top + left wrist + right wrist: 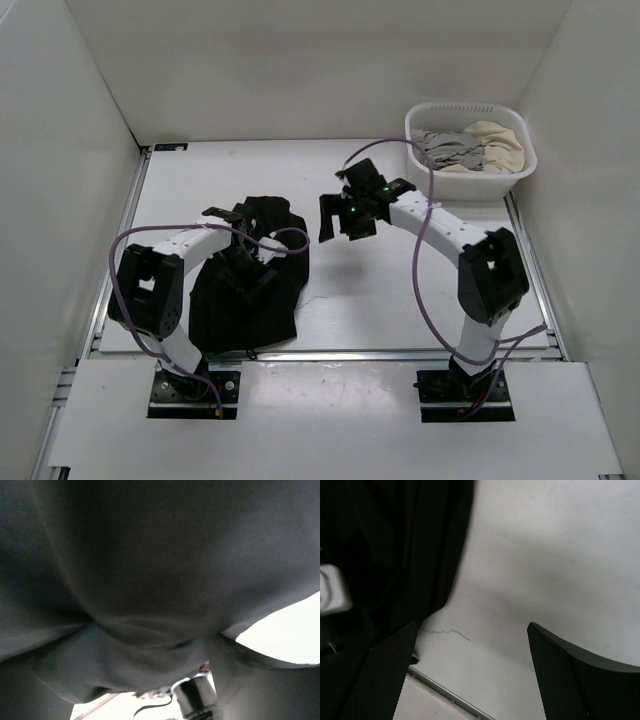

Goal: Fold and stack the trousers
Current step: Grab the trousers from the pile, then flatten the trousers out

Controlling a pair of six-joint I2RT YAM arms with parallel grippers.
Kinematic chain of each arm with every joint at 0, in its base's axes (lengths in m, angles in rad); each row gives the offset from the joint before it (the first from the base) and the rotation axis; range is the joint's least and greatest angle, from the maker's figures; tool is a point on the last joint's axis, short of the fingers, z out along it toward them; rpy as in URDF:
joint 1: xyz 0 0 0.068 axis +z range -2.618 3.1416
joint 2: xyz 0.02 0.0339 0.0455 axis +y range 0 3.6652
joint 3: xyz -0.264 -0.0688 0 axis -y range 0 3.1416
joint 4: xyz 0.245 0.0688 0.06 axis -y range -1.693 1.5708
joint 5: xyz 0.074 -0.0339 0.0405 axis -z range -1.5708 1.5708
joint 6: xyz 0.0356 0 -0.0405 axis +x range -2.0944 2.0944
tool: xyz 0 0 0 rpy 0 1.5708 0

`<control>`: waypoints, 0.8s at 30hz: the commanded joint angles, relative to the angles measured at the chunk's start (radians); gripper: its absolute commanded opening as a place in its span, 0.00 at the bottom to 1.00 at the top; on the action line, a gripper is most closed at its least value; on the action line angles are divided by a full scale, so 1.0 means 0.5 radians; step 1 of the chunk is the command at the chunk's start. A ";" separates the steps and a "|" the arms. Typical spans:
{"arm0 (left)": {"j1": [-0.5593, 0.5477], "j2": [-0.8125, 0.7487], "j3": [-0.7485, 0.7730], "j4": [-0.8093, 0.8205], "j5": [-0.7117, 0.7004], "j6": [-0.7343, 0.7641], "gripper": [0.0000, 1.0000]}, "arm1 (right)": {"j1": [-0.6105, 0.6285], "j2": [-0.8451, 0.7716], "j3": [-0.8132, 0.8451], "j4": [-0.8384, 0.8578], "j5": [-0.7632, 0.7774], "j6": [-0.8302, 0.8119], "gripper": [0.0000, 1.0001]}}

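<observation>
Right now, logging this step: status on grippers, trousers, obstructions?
Right gripper open, empty, beside trousers. Left gripper buried in fabric, state unreadable. Trousers bunched, unfolded. Basket in far corner, out of way.

Right gripper, its 2 fingers wide apart, above white table; black trousers at left

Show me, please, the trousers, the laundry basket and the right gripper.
trousers point(232, 312), top external view, lower part of the fabric.
laundry basket point(468, 188), top external view, front wall.
right gripper point(471, 630), right wrist view, midway between its fingertips.
</observation>
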 commanded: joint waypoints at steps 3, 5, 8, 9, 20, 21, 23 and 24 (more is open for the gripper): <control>-0.025 0.002 -0.006 0.148 -0.047 -0.100 0.34 | 0.028 0.162 -0.030 0.060 -0.275 -0.116 0.95; -0.001 -0.074 0.083 0.124 -0.080 -0.139 0.14 | 0.074 0.294 0.092 -0.007 -0.383 -0.208 0.95; 0.088 -0.185 0.245 -0.004 -0.026 -0.115 0.14 | 0.206 0.506 0.334 -0.188 -0.349 -0.441 0.94; 0.109 -0.225 0.274 -0.032 -0.007 -0.091 0.14 | 0.224 0.531 0.335 -0.131 -0.374 -0.442 0.94; 0.358 -0.385 0.673 -0.342 0.189 0.063 0.14 | 0.265 0.859 0.406 0.124 -0.524 -0.200 0.87; 0.376 -0.385 0.694 -0.364 0.214 0.063 0.14 | 0.265 0.877 0.427 0.158 -0.549 -0.166 0.87; 0.376 -0.363 0.658 -0.382 0.254 0.081 0.18 | 0.265 0.945 0.482 0.235 -0.589 -0.095 0.86; 0.376 -0.363 0.636 -0.382 0.281 0.081 0.21 | 0.283 0.945 0.504 0.268 -0.607 -0.028 0.86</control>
